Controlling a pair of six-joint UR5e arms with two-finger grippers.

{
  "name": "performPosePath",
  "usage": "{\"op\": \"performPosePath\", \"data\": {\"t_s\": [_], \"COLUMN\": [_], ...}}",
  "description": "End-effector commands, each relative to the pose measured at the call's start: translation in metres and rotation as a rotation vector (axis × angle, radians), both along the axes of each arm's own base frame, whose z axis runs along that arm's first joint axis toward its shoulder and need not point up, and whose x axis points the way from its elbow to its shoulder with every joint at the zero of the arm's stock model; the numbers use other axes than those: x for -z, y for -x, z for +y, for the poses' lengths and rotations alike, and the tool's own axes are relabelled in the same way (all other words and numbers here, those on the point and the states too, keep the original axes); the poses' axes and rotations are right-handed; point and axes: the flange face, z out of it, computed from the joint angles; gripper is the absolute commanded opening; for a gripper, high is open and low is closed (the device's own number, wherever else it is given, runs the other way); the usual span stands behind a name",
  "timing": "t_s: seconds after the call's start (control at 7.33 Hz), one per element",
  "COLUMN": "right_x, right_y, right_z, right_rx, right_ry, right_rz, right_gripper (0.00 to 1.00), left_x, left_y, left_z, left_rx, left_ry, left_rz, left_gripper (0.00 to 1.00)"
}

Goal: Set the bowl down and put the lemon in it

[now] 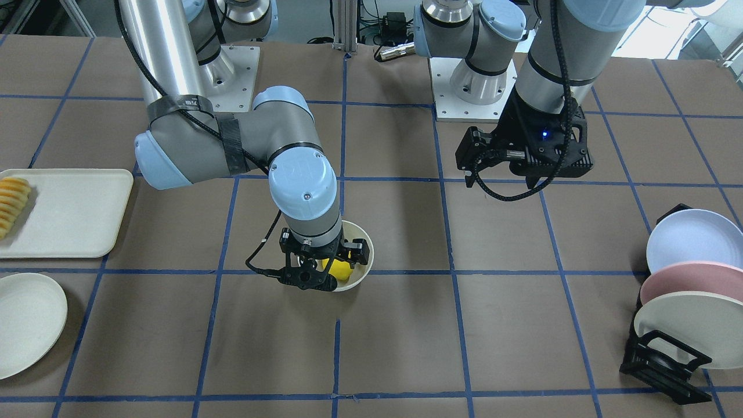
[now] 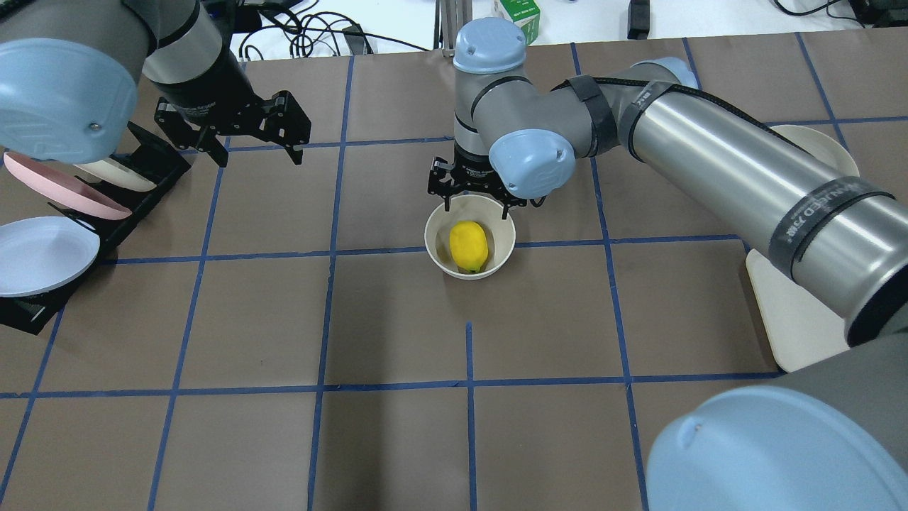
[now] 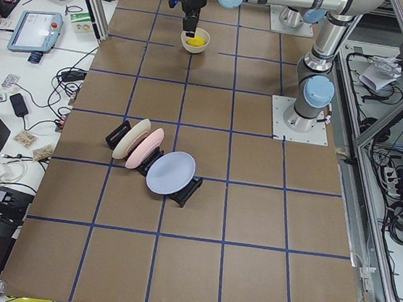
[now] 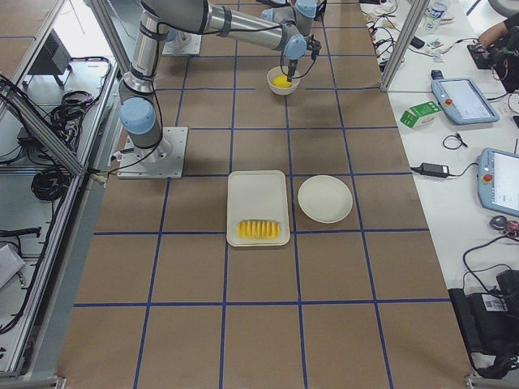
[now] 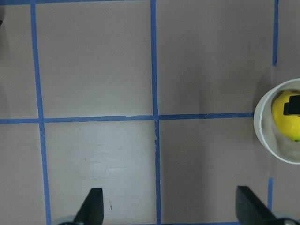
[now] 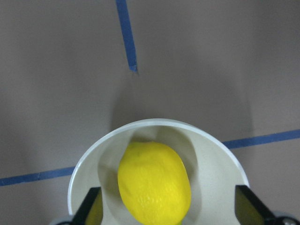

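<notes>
- You find the bowl [image 2: 504, 241] upright on the worktop [image 2: 397, 319], a little above the middle of the overhead view, beside a blue tape line.
- The lemon [image 2: 469, 245] lies inside the bowl, resting on its floor.
- Your right end effector [image 2: 476, 207] hangs over the bowl's upper rim. Its fingers are spread wide, one toward each side of the bowl, and neither touches the lemon.
- Your left end effector [image 2: 259, 156] hovers at the upper left of the overhead view, well apart from the bowl. Its fingers are spread with nothing between them.
- A rack of plates [image 2: 50, 213] stands at that view's left edge.
- In the front-facing view, a tray [image 1: 75, 215] with sliced food [image 1: 11, 203] sits at the left edge.
</notes>
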Motion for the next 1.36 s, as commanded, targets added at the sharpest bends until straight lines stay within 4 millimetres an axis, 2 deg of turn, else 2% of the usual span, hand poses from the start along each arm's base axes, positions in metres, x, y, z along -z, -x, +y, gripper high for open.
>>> {"op": "performPosePath", "data": {"t_s": [0.0, 0.14, 0.27, 0.41, 0.55, 0.68, 0.95, 1.23], "right_x": [-0.039, -0.057, -0.090, -0.125, -0.147, -0.160, -0.193, -0.185], "right_y": [0.029, 0.058, 0.102, 0.147, 0.172, 0.188, 0.197, 0.201], "right_z": [-0.006, -0.007, -0.007, -0.001, 0.011, 0.021, 0.052, 0.061], "right_rx": [0.032, 0.014, -0.030, 0.014, 0.035, 0.020, -0.004, -0.015], "right_ry": [0.046, 0.051, 0.053, 0.069, 0.055, 0.039, 0.027, -0.002], "right_rz": [-0.003, -0.004, -0.007, -0.008, -0.003, 0.014, 0.048, 0.049], "right_gripper": [1.00, 1.00, 1.00, 1.00, 1.00, 1.00, 1.00, 1.00], "left_x": [0.002, 0.002, 0.001, 0.000, 0.001, 0.000, 0.001, 0.000], "left_y": [-0.002, -0.002, -0.002, -0.002, -0.002, -0.002, -0.002, -0.002], "left_z": [0.001, 0.000, 0.001, 0.001, 0.001, 0.001, 0.001, 0.001], "left_rx": [-0.002, -0.002, -0.002, -0.002, -0.003, -0.002, -0.003, -0.003], "left_ry": [-0.001, -0.002, 0.001, 0.003, 0.003, 0.004, 0.003, 0.004], "left_rz": [0.000, -0.001, -0.003, -0.001, 0.002, 0.000, 0.000, 0.000], "left_gripper": [1.00, 1.00, 1.00, 1.00, 1.00, 1.00, 1.00, 1.00]}}
